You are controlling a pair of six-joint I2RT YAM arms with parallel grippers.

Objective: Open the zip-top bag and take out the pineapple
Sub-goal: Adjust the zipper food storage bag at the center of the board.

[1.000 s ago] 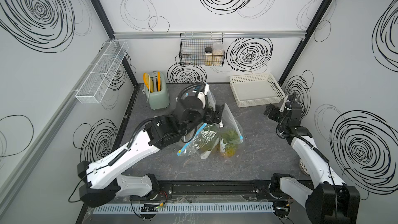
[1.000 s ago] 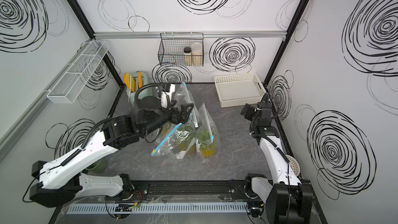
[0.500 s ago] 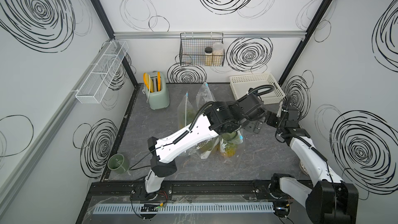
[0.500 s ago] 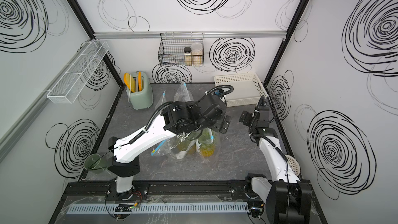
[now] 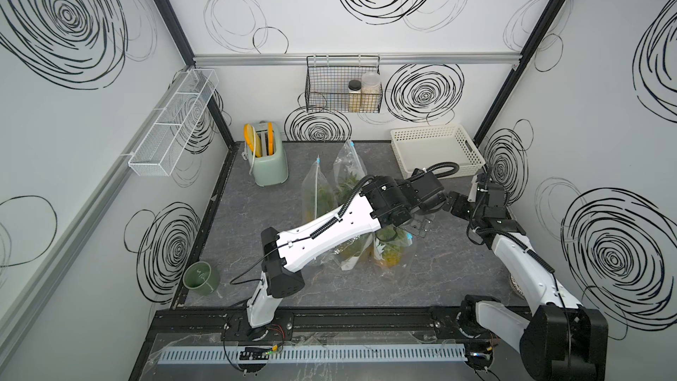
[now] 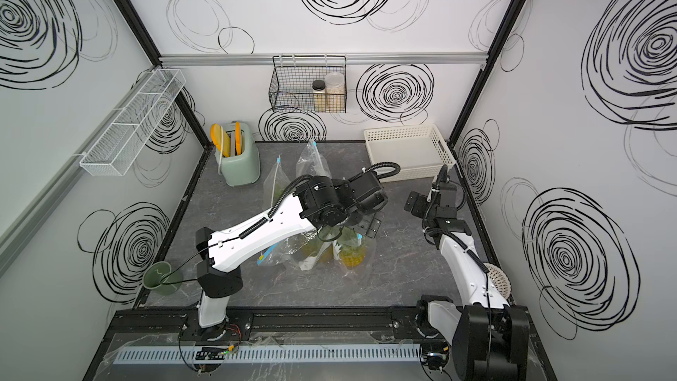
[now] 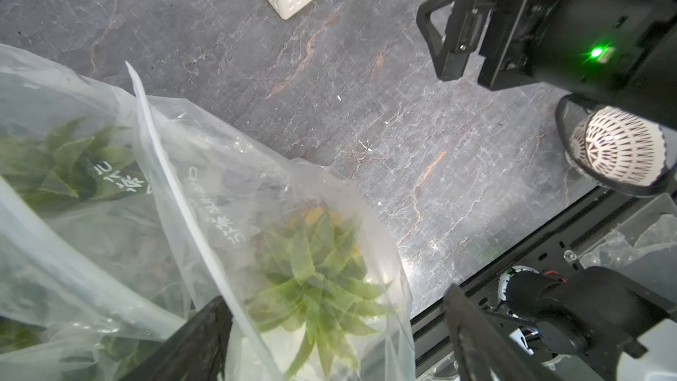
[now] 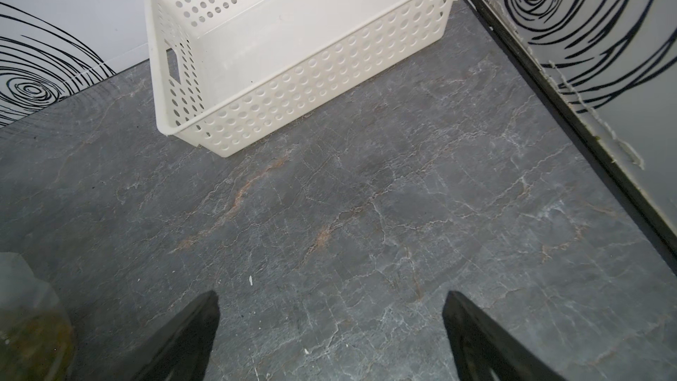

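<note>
Several clear zip-top bags stand and lie mid-table, each with a pineapple inside. The nearest bag (image 5: pixel 392 254) shows a yellow pineapple (image 6: pixel 351 254) with a green crown (image 7: pixel 315 280). My left gripper (image 5: pixel 419 227) hangs open just above this bag; in the left wrist view its fingers (image 7: pixel 205 328) straddle the bag's top and the crown without closing on them. My right gripper (image 5: pixel 458 207) stands open over bare table to the right, close to the left gripper, with nothing between its fingers (image 8: pixel 190 328). Two taller bags (image 5: pixel 318 192) stand behind the left arm.
A white perforated basket (image 5: pixel 436 152) sits at the back right. A green toaster (image 5: pixel 269 163) is at the back left, a green cup (image 5: pixel 200 277) at the front left, and a patterned bowl (image 6: pixel 496 280) by the right arm's base. A wire basket (image 5: pixel 342 93) with jars hangs on the back wall.
My left arm has swung from the left side across the bags to the right, its gripper now over the rightmost bag. The right arm has hardly moved.
</note>
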